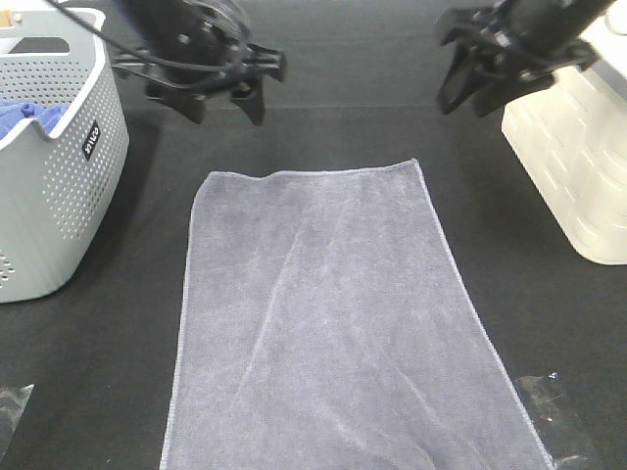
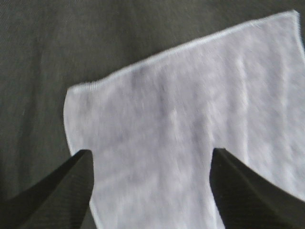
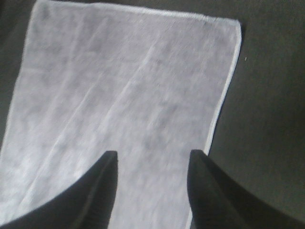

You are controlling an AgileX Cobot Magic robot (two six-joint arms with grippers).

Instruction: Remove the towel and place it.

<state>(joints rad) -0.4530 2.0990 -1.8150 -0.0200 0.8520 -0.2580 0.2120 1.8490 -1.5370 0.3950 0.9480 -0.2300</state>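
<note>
Currently the towel (image 1: 323, 323) lies spread flat on the dark tabletop (image 1: 118, 372). The left pincer (image 1: 223, 106) and right pincer (image 1: 465, 103) hover near its far hem, jaws apart, neither holding nor touching anything.

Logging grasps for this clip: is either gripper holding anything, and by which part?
Nothing is held. The towel lies flat; left gripper and right gripper are open, off it.

Black arms (image 1: 171, 22), dark cables (image 1: 147, 61) over the left gripper (image 1: 225, 103), right gripper (image 1: 466, 102) alike — tapered matte-black fingers (image 2: 57, 195), finely textured
</note>
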